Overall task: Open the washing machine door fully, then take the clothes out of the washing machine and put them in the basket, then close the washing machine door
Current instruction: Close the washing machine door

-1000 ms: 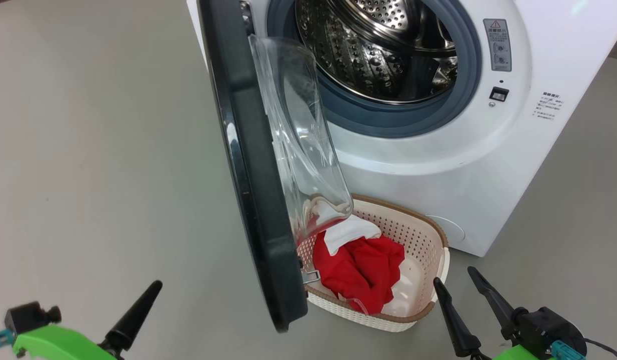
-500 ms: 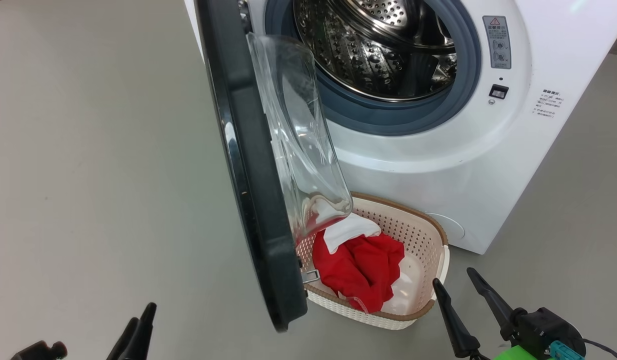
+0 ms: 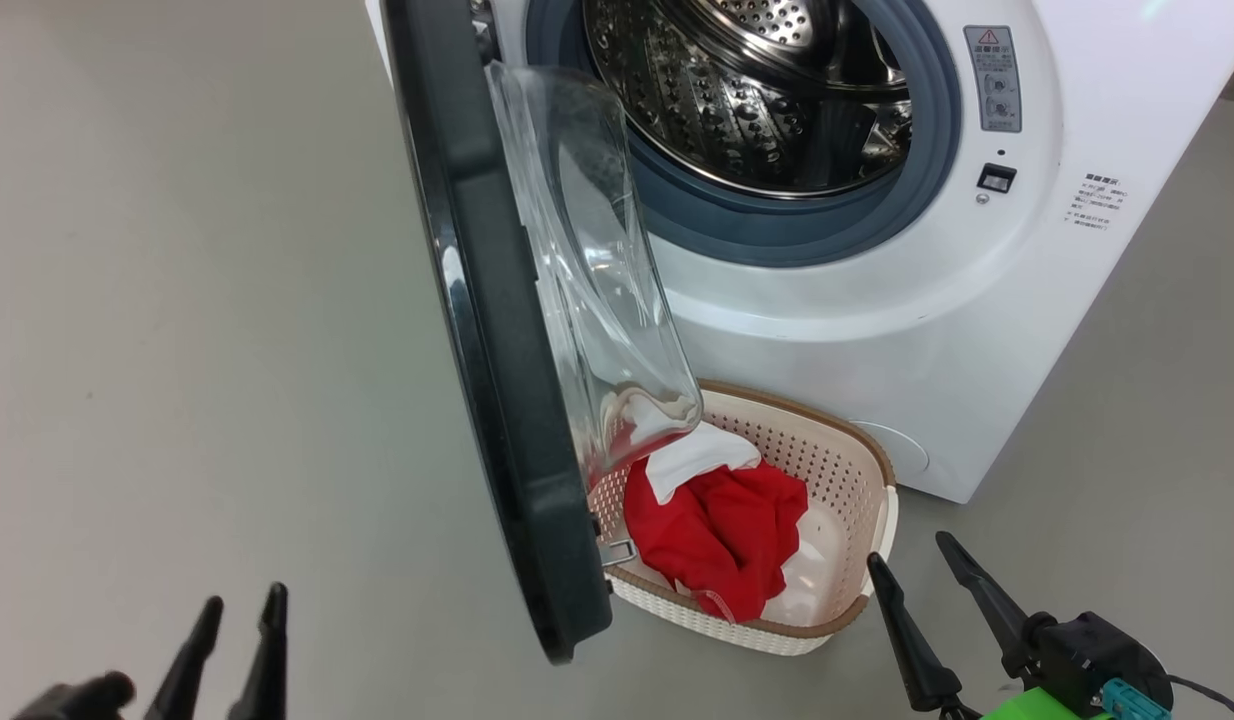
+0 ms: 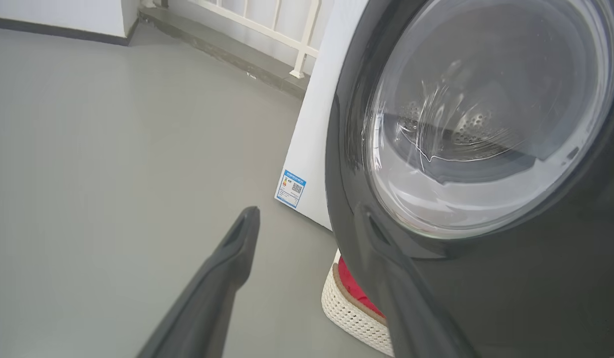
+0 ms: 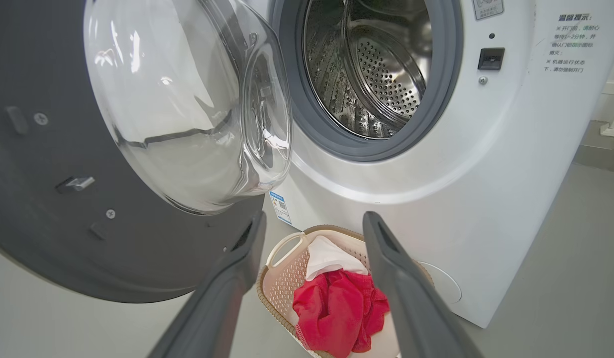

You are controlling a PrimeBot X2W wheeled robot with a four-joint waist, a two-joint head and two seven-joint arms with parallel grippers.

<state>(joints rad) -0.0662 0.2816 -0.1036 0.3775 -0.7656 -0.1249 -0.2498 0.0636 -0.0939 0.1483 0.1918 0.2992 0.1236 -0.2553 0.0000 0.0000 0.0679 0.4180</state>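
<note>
Clothes [image 3: 717, 530] are piled in the basket [image 3: 839, 468] under the door [image 3: 507, 400]; left hand [image 3: 244, 597] and right hand [image 3: 909, 550] are spread wide, empty.

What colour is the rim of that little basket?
Brown, around a cream-white basket; the head view shows it best.

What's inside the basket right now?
Red clothes with a white piece on top lie in the basket. The open door covers part of it, so anything there is hidden.
</note>
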